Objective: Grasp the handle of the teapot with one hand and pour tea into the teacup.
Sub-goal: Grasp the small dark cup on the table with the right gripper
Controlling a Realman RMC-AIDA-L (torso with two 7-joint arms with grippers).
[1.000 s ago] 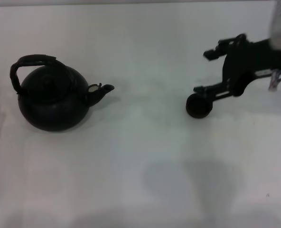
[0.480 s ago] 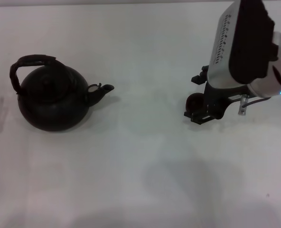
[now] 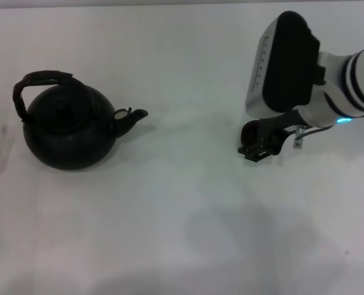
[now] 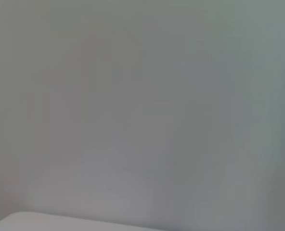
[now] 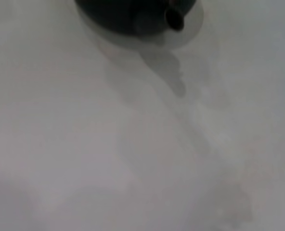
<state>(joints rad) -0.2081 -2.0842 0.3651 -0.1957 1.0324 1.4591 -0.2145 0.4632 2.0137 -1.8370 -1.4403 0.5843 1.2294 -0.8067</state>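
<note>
Near the desk's right edge, right gripper [image 3: 260,145] covers the tiny dark round teacup [image 3: 251,131], fingers open; round matte-black teapot [image 3: 68,126] sits toward the left edge, woven arched handle [image 3: 39,81] untouched.

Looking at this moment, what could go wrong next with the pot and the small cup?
1. The right hand is down at the teacup, which it partly hides; a small sideways move could knock or tip the cup.
2. The teapot stands far to the left of the cup, and nothing holds its handle yet, so pouring needs a long carry, and tea might spill from the spout.
</note>
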